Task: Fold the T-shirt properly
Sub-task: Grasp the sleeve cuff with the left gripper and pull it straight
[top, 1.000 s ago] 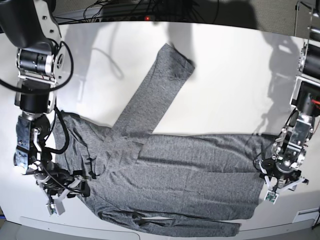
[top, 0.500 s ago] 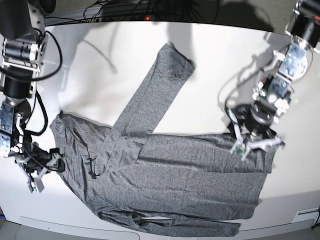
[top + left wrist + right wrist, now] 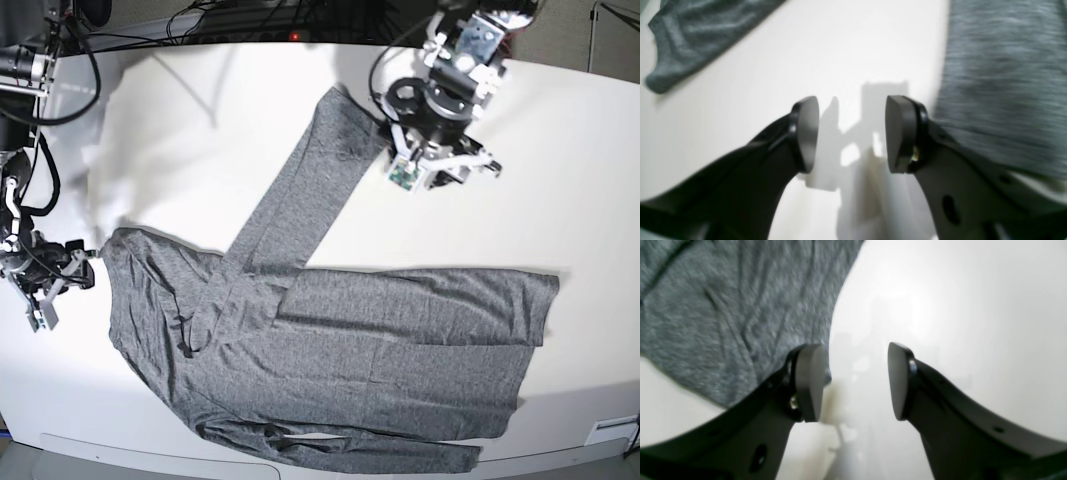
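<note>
The grey T-shirt (image 3: 350,340) lies flat on the white table, its body running left to right. One long sleeve (image 3: 310,190) angles up toward the back, and the other lies along the front edge. My left gripper (image 3: 435,175) hovers open just right of the upper sleeve's cuff. In the left wrist view the left gripper (image 3: 851,133) holds nothing, with cloth (image 3: 1000,83) to its right and the hem corner at upper left. My right gripper (image 3: 42,305) is open beside the shirt's left edge. In the right wrist view the right gripper (image 3: 855,381) is empty, one finger (image 3: 810,383) over the cloth's edge (image 3: 723,306).
The white table (image 3: 560,150) stretches bare to the right of the left arm. Dark cables (image 3: 250,20) run along its back edge. The table's front edge (image 3: 100,440) lies close below the shirt's lower sleeve.
The left arm has swung from the shirt's right hem up to the upper sleeve's cuff. The right arm has drawn left, off the shoulder to the shirt's edge. Both grippers stayed open.
</note>
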Motion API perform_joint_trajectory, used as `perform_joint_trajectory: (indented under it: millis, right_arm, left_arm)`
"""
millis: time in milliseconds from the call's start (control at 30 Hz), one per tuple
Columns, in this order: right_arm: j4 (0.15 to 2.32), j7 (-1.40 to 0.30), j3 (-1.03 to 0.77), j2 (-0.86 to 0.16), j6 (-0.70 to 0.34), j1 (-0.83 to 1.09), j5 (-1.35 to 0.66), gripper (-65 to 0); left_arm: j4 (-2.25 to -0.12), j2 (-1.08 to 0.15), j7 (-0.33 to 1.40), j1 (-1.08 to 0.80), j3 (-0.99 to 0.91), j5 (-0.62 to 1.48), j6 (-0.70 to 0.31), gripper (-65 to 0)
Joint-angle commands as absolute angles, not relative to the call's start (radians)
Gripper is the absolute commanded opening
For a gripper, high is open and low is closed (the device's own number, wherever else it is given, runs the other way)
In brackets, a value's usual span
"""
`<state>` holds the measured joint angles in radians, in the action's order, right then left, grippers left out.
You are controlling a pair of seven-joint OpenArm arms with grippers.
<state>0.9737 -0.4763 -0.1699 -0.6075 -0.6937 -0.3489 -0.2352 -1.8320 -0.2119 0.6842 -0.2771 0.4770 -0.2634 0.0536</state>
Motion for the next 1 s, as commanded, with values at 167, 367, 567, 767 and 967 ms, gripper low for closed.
perform_joint_trajectory:
  millis: [167,367,567,767,967]
  right_arm:
    - [0.991,-0.426,-0.176,-0.631,-0.698,-0.377,-0.244,-34.5]
    - [0.991,-0.427,-0.176,-0.629,-0.698,-0.376,-0.244,-34.5]
    - [0.991,-0.421,-0.176,-0.629,-0.698,-0.377,-0.247,-34.5]
    - [0.991,-0.418,-0.176,-0.629,-0.698,-0.377,-0.247,-34.5]
    - [0.991,-0.414,-0.176,-0.629,-0.698,-0.377,-0.248,-34.5]
  left_arm:
    - [-2.005,-0.202,0.649,-0.426,0.568,-0.273,0.060,-33.9]
    - [-2.021,-0.208,0.605,-0.454,0.650,-0.184,0.053,-33.9]
    - [-2.015,-0.208,0.543,-0.454,0.650,-0.197,0.019,-33.9]
    - [-1.893,-0.208,0.407,-0.451,0.650,-0.156,-0.173,-33.9]
    - [-1.729,-0.197,0.379,-0.390,0.650,-0.204,-0.179,-33.9]
